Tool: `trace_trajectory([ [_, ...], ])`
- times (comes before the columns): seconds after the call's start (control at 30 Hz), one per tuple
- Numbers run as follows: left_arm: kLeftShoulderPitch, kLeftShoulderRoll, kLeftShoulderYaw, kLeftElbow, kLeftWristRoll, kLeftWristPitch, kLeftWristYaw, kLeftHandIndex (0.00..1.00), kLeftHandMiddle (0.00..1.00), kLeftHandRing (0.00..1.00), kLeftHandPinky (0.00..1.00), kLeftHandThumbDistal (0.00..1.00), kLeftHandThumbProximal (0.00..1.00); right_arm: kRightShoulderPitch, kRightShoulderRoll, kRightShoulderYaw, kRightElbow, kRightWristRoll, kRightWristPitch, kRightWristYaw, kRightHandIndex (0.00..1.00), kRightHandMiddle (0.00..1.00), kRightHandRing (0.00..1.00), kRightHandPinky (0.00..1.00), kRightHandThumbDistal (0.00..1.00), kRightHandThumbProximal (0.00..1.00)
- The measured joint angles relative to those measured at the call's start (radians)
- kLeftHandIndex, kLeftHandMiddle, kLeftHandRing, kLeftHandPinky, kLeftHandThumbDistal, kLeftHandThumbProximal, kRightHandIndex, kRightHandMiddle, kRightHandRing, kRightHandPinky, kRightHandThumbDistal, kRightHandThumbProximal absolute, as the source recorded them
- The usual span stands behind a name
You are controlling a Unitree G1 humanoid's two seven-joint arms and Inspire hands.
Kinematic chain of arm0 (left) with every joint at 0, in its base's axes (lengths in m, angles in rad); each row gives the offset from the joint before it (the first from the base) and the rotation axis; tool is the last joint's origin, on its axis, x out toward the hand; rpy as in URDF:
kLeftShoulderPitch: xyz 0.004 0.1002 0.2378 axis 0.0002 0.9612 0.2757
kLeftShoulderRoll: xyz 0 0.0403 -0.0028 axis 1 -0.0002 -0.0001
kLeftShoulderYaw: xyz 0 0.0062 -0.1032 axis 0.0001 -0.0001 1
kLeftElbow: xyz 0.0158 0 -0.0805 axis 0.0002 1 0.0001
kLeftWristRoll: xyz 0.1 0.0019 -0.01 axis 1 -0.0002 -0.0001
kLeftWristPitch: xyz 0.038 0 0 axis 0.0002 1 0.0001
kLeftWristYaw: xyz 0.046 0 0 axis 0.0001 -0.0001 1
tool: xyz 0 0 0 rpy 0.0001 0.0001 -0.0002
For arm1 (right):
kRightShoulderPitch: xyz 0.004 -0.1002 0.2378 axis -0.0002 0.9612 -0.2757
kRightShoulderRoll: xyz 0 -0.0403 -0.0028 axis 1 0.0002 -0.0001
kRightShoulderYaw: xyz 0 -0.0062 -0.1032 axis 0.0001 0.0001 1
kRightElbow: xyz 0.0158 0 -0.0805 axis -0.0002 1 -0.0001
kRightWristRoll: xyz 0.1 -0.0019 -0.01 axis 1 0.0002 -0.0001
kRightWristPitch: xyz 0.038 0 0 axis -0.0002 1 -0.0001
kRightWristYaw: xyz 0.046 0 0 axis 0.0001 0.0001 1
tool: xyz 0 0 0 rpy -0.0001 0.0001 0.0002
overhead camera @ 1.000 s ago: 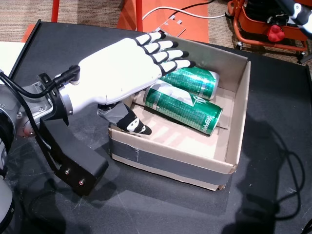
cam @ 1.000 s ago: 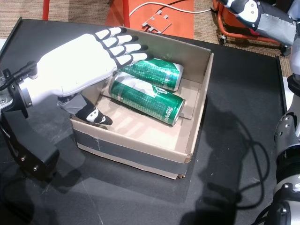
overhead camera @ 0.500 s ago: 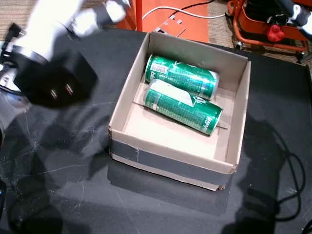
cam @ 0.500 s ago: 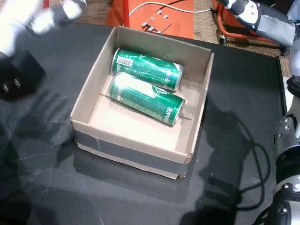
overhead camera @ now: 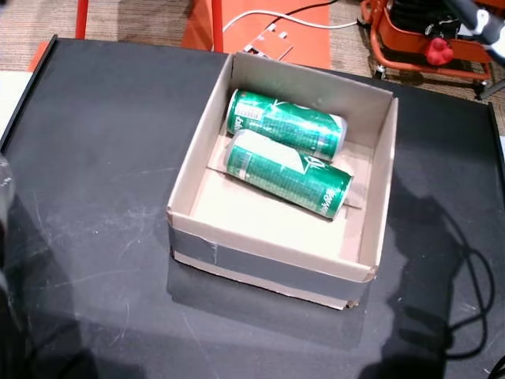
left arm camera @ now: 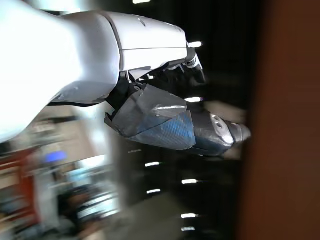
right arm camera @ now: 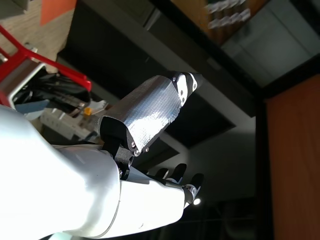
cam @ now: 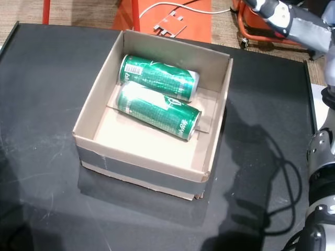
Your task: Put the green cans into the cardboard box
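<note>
Cardboard box is holding two green cans, lying touching. Left hand and right hand are hanging empty, fingers spread.

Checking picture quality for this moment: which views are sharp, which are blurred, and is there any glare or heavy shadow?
Both head views are sharp; the two green cans in the open cardboard box show mild sheen, and dark shadows lie on the black table. The left wrist view is motion-blurred, its white left hand overexposed. The right wrist view is sharp on the right hand, with a dim background.
</note>
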Motion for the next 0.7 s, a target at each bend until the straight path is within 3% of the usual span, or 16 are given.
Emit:
trace_trajectory([
  [0.03, 0.042, -0.012, 0.015, -0.079, -0.047, 0.0, -0.032, 0.94, 0.9, 0.92, 0.93, 0.74, 0.74, 0.002, 0.0, 0.0, -0.015, 0.023, -0.002, 0.018, 0.94, 0.9, 0.88, 0.93, 1.0, 0.79],
  [0.1, 0.116, -0.036, 0.044, -0.229, -0.137, -0.002, -0.102, 0.97, 0.92, 0.95, 0.94, 0.83, 0.77, 0.014, 0.0, 0.0, -0.069, 0.066, -0.01, 0.049, 0.92, 0.89, 0.86, 0.93, 1.0, 0.82],
  [0.2, 0.209, -0.089, 0.094, -0.463, -0.309, 0.022, -0.234, 0.98, 0.91, 0.95, 0.92, 0.85, 0.74, 0.081, 0.013, 0.001, -0.255, 0.161, -0.05, 0.064, 0.96, 0.93, 0.93, 0.96, 1.0, 0.7],
  [0.23, 0.229, -0.107, 0.108, -0.522, -0.356, 0.036, -0.268, 0.98, 0.91, 0.95, 0.91, 0.82, 0.75, 0.118, 0.023, 0.003, -0.343, 0.193, -0.052, 0.057, 0.95, 0.92, 0.93, 0.98, 1.0, 0.68],
  [0.3, 0.247, -0.136, 0.125, -0.583, -0.413, 0.078, -0.312, 0.96, 0.9, 0.95, 0.92, 0.78, 0.74, 0.201, 0.045, 0.011, -0.508, 0.246, -0.026, 0.027, 0.89, 0.87, 0.91, 0.98, 1.0, 0.62],
  [0.33, 0.249, -0.147, 0.133, -0.589, -0.426, 0.096, -0.328, 0.95, 0.9, 0.95, 0.92, 0.78, 0.74, 0.237, 0.056, 0.013, -0.573, 0.263, -0.016, 0.011, 0.88, 0.86, 0.91, 0.98, 1.0, 0.59],
  [0.37, 0.249, -0.155, 0.139, -0.589, -0.43, 0.113, -0.34, 0.93, 0.89, 0.95, 0.93, 0.8, 0.76, 0.26, 0.064, 0.014, -0.613, 0.271, -0.009, 0.0, 0.87, 0.86, 0.91, 0.98, 1.0, 0.48],
  [0.43, 0.245, -0.161, 0.146, -0.572, -0.43, 0.152, -0.355, 0.89, 0.89, 0.96, 0.94, 0.75, 0.75, 0.276, 0.072, 0.014, -0.654, 0.285, 0.017, -0.007, 0.85, 0.84, 0.9, 0.97, 1.0, 0.44],
  [0.53, 0.214, -0.164, 0.16, -0.524, -0.428, 0.197, -0.377, 0.87, 0.9, 0.97, 0.93, 0.74, 0.77, 0.276, 0.087, 0.011, -0.657, 0.291, 0.031, -0.021, 0.74, 0.81, 0.89, 1.0, 1.0, 0.53],
  [0.7, 0.182, -0.149, 0.19, -0.472, -0.431, 0.299, -0.394, 0.88, 0.92, 0.99, 0.94, 0.77, 0.76, 0.238, 0.11, 0.006, -0.588, 0.289, 0.005, -0.005, 0.73, 0.84, 0.92, 1.0, 1.0, 0.63],
])
